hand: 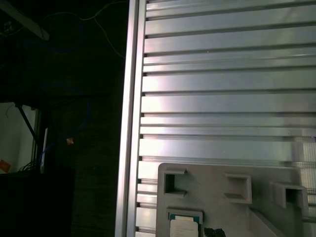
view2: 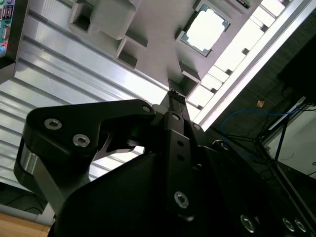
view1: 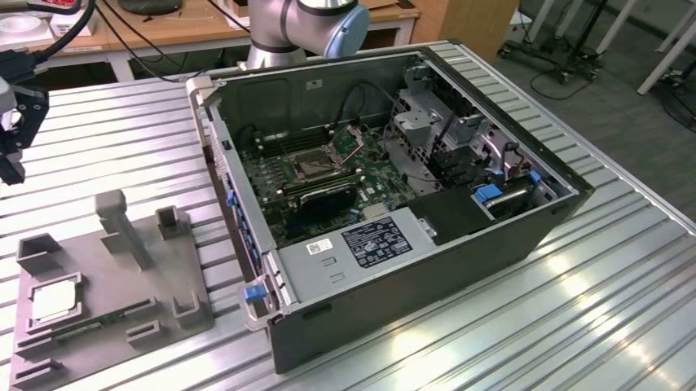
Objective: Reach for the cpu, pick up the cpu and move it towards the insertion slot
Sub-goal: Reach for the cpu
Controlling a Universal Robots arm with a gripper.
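The cpu (view1: 55,302), a pale square chip, lies flat in a recess of the grey plastic tray (view1: 163,293) at the exterior view's lower left. In both wrist views it rests in that tray: cpu (view2: 204,30) in tray (view2: 153,29), and cpu (hand: 183,225) in tray (hand: 212,190). My gripper (view1: 13,130) hangs at the exterior view's far left, well above the table and apart from the tray. Its black body (view2: 174,98) looms large in the second wrist view. The insertion slot (view1: 315,166), a dark square with a metal frame, sits on the green board inside the open case.
The open black computer case (view1: 435,236) lies on the ribbed metal table (view1: 566,309), at the exterior view's right of the tray. A thin green memory stick (view1: 93,324) lies in the tray near the cpu. Grey posts (view1: 120,224) rise from the tray. The table edge (hand: 131,123) runs close by.
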